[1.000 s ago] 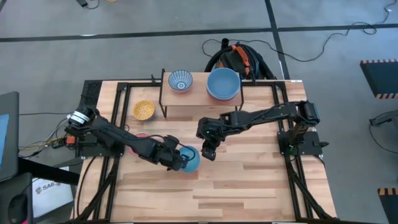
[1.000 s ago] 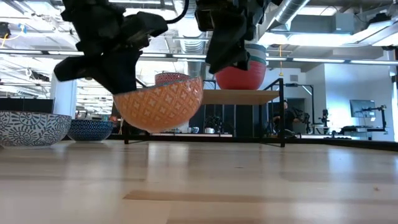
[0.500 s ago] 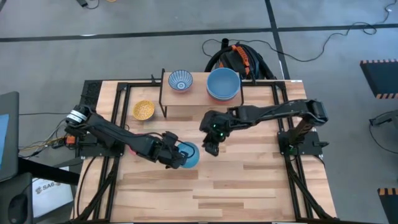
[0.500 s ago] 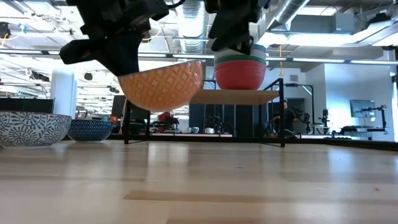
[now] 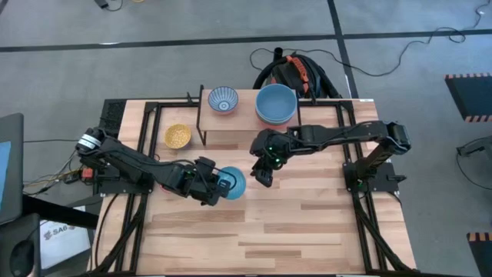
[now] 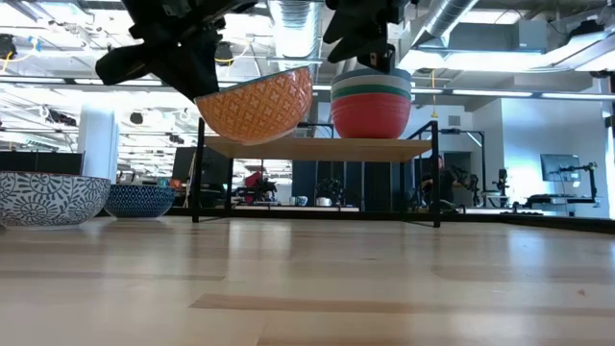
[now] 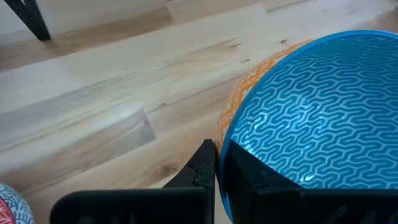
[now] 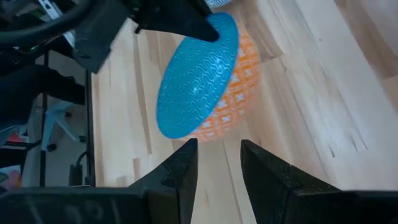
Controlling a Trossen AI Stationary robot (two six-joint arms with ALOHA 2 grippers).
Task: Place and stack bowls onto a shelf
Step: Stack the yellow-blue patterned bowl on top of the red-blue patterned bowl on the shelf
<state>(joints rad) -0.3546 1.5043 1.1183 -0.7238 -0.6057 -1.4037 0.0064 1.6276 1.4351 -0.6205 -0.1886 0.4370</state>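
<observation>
Slatted light-wood tabletop (image 5: 307, 223) in a black frame, grey floor around it. Item in hand: round bowl, blue wave-patterned inside and orange lattice-patterned outside (image 5: 231, 185), lifted clear of the tabletop near its middle, at about shelf-board height in the low view (image 6: 258, 104); left gripper (image 7: 217, 163) clamped on its rim, one finger inside and one outside. Low light-wood shelf on thin black legs (image 5: 246, 125) stands at the far side of the table, well apart from the held bowl. On the shelf: small blue-and-white patterned bowl (image 5: 223, 98) toward its left end; large light blue bowl (image 5: 276, 103) toward its right end, which the low view shows topping a nested stack with a green band and a red bowl at the bottom (image 6: 371, 111). Off the shelf, on the tabletop just left of it: small yellow bowl (image 5: 177, 136). Low view also shows two patterned bowls on the table at its left edge, a blue-white one (image 6: 48, 198) and a darker blue one (image 6: 139, 200). Right gripper (image 5: 263, 174) hangs empty just right of the held bowl, fingers (image 8: 179, 171) parted narrowly, not touching it. Beyond the table's far edge, a bundle of black and orange cables (image 5: 296, 71) lies on the floor.
</observation>
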